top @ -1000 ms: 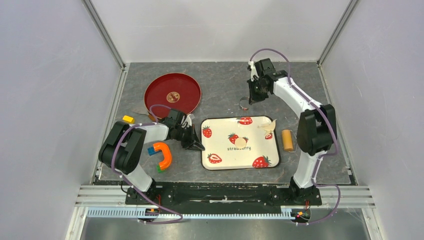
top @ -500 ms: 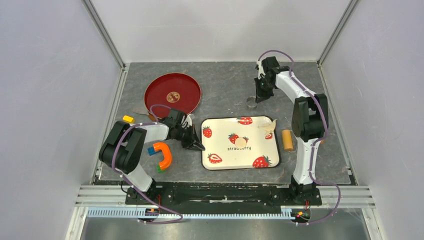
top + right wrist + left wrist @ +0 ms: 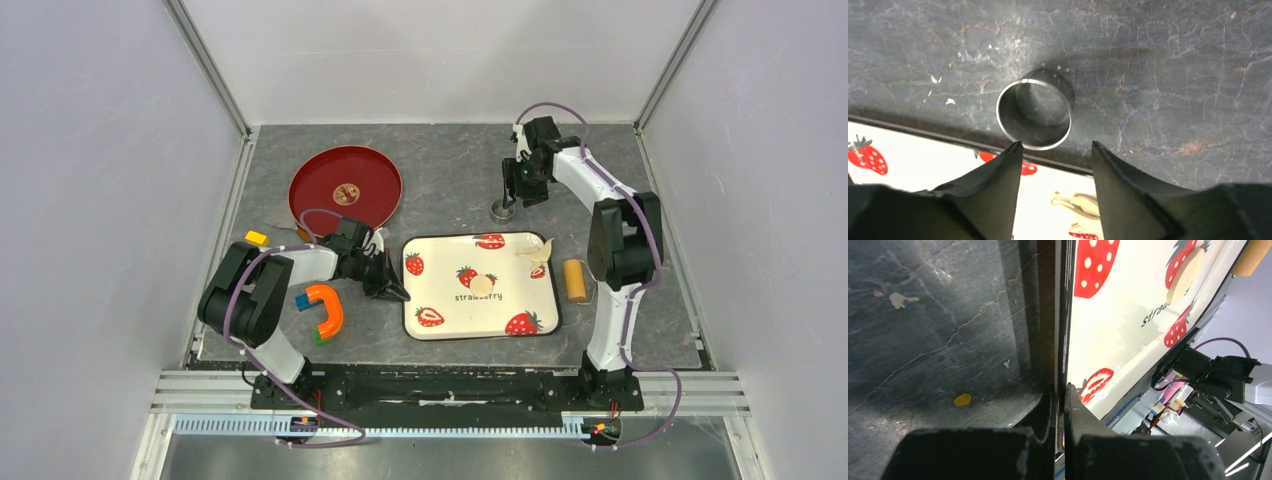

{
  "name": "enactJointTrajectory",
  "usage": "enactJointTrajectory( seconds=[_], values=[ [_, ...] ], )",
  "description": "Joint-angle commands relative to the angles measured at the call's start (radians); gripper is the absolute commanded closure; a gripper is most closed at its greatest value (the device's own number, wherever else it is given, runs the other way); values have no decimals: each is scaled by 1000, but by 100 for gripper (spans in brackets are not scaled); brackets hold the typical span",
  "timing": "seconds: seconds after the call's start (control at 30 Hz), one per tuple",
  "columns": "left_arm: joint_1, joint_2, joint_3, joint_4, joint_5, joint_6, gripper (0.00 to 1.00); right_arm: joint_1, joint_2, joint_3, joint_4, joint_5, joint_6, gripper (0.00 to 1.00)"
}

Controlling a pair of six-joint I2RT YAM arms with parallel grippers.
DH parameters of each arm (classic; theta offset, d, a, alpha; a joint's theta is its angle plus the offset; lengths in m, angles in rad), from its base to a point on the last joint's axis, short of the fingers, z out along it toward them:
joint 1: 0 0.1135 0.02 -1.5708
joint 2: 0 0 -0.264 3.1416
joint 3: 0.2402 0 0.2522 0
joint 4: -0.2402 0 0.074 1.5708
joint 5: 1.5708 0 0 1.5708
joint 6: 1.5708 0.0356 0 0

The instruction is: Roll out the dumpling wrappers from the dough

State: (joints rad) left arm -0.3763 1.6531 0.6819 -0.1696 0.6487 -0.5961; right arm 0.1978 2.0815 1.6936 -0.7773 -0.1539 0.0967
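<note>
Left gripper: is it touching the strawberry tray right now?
Touching. The left wrist view shows the left gripper closed on the rim of the strawberry tray, which is pinched between its fingers.

A small shiny metal ring (image 3: 501,210) is being borne by the grey marbled tabletop (image 3: 440,160), just beyond the cream strawberry-printed rectangular tray (image 3: 440,290).

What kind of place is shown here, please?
Most likely a robot test cell, not a real kitchen: plain white walls enclose a grey table, the left arm and right arm are bolted at its near edge, and a strawberry tray lies between them.
</note>
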Motion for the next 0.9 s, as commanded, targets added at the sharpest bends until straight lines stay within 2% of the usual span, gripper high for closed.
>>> enactJointTrajectory(
  seconds=[0.0,0.07,0.1,0.23,0.33,0.53,0.87],
  values=[
    [-24,45,-22,-51,-200,64,98,1,-158,-93,70,-37,6,41],
    [-31,36,-21,-51,-211,56,97,4,-202,-144,98,-57,17,33],
    [-31,20,-22,-51,-218,51,94,10,-222,-166,111,-72,22,30],
    [-30,-98,-11,-100,-272,49,66,63,-244,-172,122,-82,43,21],
    [-30,-203,19,-169,-320,64,55,127,-214,-128,119,-79,65,19],
    [-31,-407,119,-317,-411,110,51,251,-109,-27,139,-97,129,17],
    [-31,-757,242,-362,-494,122,46,358,103,151,261,-234,298,18]
  ],
)
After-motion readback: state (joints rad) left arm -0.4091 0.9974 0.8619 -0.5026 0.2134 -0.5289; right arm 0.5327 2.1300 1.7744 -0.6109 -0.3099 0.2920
